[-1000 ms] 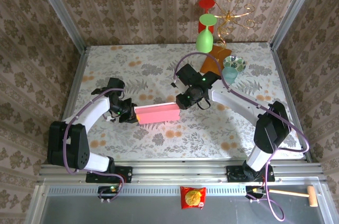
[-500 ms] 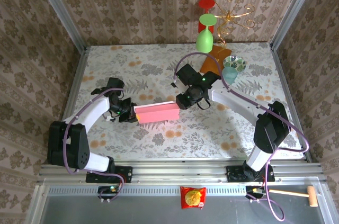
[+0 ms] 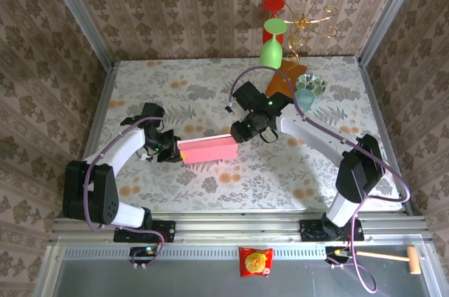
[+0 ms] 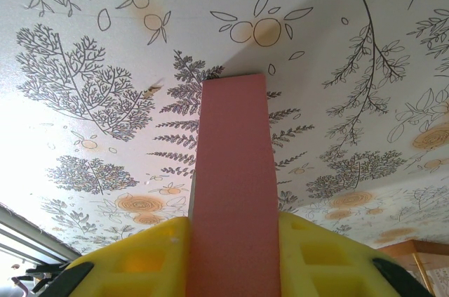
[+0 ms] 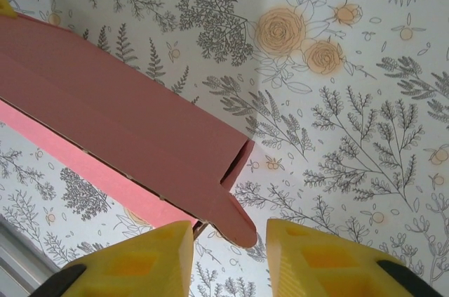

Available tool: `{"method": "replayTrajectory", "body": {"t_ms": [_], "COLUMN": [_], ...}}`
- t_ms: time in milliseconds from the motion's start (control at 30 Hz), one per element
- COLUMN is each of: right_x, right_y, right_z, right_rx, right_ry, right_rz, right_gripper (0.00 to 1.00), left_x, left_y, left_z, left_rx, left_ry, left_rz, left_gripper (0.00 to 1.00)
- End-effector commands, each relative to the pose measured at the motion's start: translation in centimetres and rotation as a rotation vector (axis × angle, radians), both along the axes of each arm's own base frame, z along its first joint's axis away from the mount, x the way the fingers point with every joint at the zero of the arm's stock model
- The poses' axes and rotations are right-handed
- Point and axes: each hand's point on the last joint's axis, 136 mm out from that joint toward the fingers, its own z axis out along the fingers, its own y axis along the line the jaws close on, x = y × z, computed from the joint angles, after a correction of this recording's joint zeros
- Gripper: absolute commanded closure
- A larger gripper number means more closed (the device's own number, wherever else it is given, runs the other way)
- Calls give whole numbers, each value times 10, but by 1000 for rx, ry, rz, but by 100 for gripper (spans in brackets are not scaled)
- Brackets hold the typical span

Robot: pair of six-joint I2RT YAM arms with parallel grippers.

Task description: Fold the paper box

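The paper box (image 3: 208,149) is a slim pink rectangle lying across the middle of the floral table. My left gripper (image 3: 172,149) holds its left end; in the left wrist view the pink box (image 4: 233,170) runs straight out from between the yellow fingers (image 4: 133,258), and that gripper (image 4: 233,258) is shut on it. My right gripper (image 3: 240,133) is at the box's right end. From the right wrist, the box (image 5: 119,121) shows a rounded end tab (image 5: 235,221) hanging between the spread fingers of that gripper (image 5: 229,258), with gaps on both sides.
At the back right stand a green glass (image 3: 271,51), an orange-brown flat packet (image 3: 283,81), a patterned bowl (image 3: 309,85) and a teal cup (image 3: 304,99). A snack bag (image 3: 255,262) and a wooden mallet (image 3: 394,258) lie on the shelf below the near rail.
My right gripper's jaws have spread apart at the box's right end and the wrist has shifted slightly up and left. The left gripper and the box have stayed put.
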Motion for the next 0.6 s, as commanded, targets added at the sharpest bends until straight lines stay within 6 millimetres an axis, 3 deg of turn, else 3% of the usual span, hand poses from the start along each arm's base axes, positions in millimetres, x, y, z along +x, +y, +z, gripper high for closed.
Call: {"method": "replayTrajectory", "body": {"t_ms": [0,233,567], "right_x": [-2,1,4], "right_y": [4,2,6], "right_z": [-2,-9,-5], "right_rx": [-7,-25,-3], "right_ry": [26,30,23], "right_rz": [13,10,-6], "right_gripper": [72,73,92], "left_x": [0,1,1], "left_y": [11,11,11], "left_z": [-7,-6,-7], "left_rx": [57,56,56], "left_ry": [35,30,34], "left_rz": [33,30,30], "left_gripper": [100,100,100]}}
